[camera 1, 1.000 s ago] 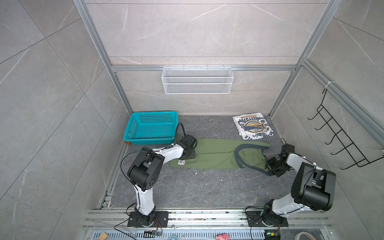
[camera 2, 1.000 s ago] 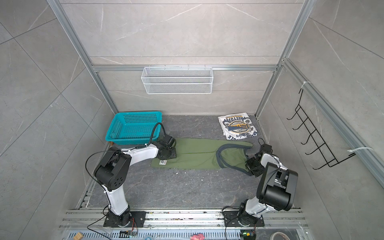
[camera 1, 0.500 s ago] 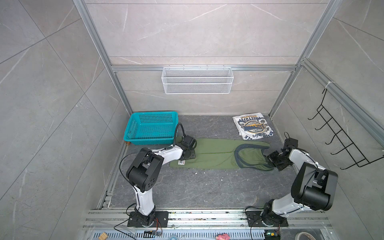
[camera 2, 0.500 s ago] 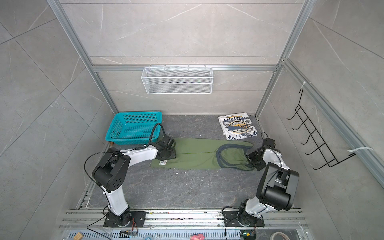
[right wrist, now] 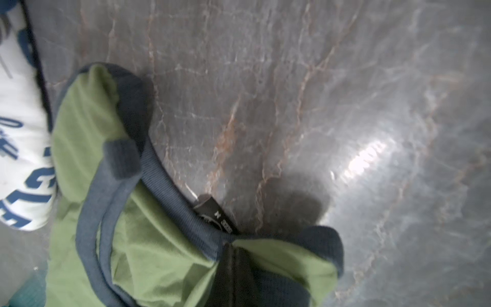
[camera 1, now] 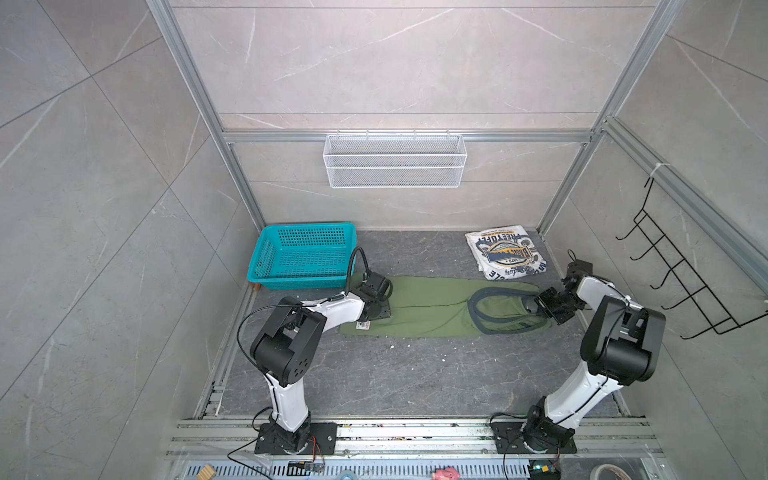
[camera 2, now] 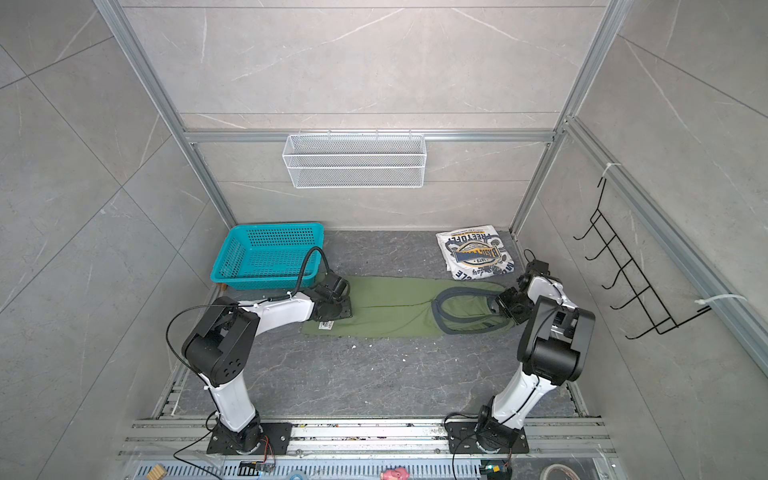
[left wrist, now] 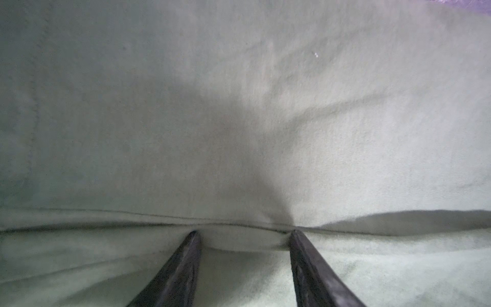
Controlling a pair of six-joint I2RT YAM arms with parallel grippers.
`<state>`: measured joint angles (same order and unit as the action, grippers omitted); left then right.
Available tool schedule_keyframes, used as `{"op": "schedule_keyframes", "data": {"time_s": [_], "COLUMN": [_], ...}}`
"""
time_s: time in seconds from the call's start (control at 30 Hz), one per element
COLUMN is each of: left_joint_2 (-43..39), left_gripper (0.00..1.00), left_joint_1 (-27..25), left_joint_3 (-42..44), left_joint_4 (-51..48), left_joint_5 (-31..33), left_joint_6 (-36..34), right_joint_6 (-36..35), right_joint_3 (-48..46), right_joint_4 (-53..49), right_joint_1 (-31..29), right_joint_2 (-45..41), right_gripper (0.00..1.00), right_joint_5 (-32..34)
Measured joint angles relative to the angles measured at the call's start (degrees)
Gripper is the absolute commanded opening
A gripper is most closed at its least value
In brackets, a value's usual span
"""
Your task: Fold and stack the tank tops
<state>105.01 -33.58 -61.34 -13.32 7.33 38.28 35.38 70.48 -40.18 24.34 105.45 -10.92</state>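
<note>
The olive green tank top (camera 1: pixel 428 307) (camera 2: pixel 386 307) lies stretched left to right across the dark floor, its dark-trimmed neck and straps at the right end. My left gripper (camera 1: pixel 379 311) (left wrist: pixel 244 235) rests on its left hem end. It is open, with fingertips (left wrist: pixel 190 255) pressed into the cloth on either side of a low fold. My right gripper (camera 1: pixel 537 302) (right wrist: pixel 233 268) is shut on the green top's (right wrist: pixel 87 138) strap end, which is bunched and raised a little. The white tank top (camera 1: pixel 505 254) (camera 2: pixel 476 254) (right wrist: pixel 18 111) lies folded, print up, at the back right.
A teal plastic basket (camera 1: pixel 303 257) (camera 2: pixel 266 257) stands at the back left, close behind my left wrist. A white wire shelf (camera 1: pixel 395 160) hangs on the back wall and a black hook rack (camera 1: pixel 681 274) on the right wall. Metal rails (camera 1: pixel 415 432) run along the front.
My right gripper has closed on the green top's strap end and moved toward the back, dragging that end with it. The left arm has stayed put.
</note>
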Motion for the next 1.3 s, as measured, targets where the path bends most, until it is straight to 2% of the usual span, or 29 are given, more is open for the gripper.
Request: {"op": "schedule_keyframes", "data": {"time_s": [0.1,0.2,0.27,0.37,0.47,0.63,0.7,0.9,1.3], "left_joint_2": [-0.09,-0.13,-0.22,-0.33,-0.44,-0.46,-0.46,-0.48,-0.70], "left_gripper": [0.58,0.58,0.58,0.58,0.58,0.58,0.58,0.58,0.58], "left_joint_1": [0.00,-0.02,0.00,0.00,0.00,0.00,0.00,0.00,0.00], "left_joint_3": [0.20,0.31,0.50,0.66,0.85,0.90,0.90,0.90,1.40], "left_joint_4": [0.22,0.39,0.59,0.76,1.01,1.11,1.11,1.11,1.64], "left_joint_5": [0.00,0.00,-0.02,-0.04,-0.02,-0.04,-0.04,-0.07,-0.07], "left_joint_6": [0.00,0.00,0.00,0.00,0.00,0.02,0.00,0.00,0.00], "right_joint_6": [-0.04,-0.46,-1.07,-1.79,-2.40,-2.78,-2.80,-2.78,-1.92], "right_joint_3": [3.54,6.25,7.41,7.74,5.33,-4.48,-7.91,-14.29,-14.01], "right_joint_4": [-1.62,-2.54,-3.69,-4.79,-5.27,-5.49,-5.38,-3.93,0.50], "right_joint_1": [-0.35,-0.42,-0.44,-0.68,-1.86,-4.28,-4.20,-4.48,-5.46], "right_joint_2": [3.56,5.75,5.88,4.42,-0.61,-16.09,-19.82,-19.21,-9.60], "right_gripper": [0.14,0.35,0.44,0.46,0.47,0.61,0.65,0.60,0.36], "right_joint_5": [1.07,2.60,4.24,6.58,8.28,8.09,7.10,3.63,4.11]}}
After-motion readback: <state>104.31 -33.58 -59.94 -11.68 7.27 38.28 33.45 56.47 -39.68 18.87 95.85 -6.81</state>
